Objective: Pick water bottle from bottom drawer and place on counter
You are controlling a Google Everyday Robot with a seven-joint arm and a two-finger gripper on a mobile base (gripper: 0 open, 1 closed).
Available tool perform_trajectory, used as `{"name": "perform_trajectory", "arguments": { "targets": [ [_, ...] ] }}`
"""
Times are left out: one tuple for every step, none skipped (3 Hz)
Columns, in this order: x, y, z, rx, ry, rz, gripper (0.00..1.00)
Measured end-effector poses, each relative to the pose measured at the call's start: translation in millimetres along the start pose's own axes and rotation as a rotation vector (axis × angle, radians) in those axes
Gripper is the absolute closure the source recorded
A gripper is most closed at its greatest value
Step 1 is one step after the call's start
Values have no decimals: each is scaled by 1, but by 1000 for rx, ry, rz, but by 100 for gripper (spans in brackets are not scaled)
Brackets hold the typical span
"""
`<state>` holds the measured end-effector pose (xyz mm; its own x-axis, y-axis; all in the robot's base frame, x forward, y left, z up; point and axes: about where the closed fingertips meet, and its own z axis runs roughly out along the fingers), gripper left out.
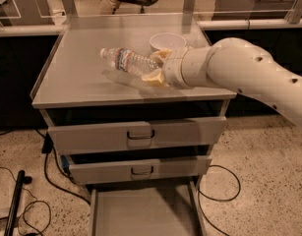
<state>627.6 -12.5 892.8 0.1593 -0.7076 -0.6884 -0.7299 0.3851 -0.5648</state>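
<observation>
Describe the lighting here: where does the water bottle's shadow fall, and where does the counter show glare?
Camera view: warm yellowish light; the water bottle, gripped by the gripper over the counter, throws a soft shadow onto the surface just below itself. Same camera view: a pale sheen lies across the counter's back part, beside the bowl.
</observation>
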Motion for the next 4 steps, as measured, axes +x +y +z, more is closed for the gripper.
{"name": "perform_trajectory", "arguments": {
  "targets": [
    [-8, -1, 16, -1, -47, 54, 100],
    [-20, -7, 35, -15, -103, 118, 100],
    [-30, -10, 51, -53, -136, 171, 100],
    [-32, -14, 58, -50, -128, 159, 100]
  ]
}}
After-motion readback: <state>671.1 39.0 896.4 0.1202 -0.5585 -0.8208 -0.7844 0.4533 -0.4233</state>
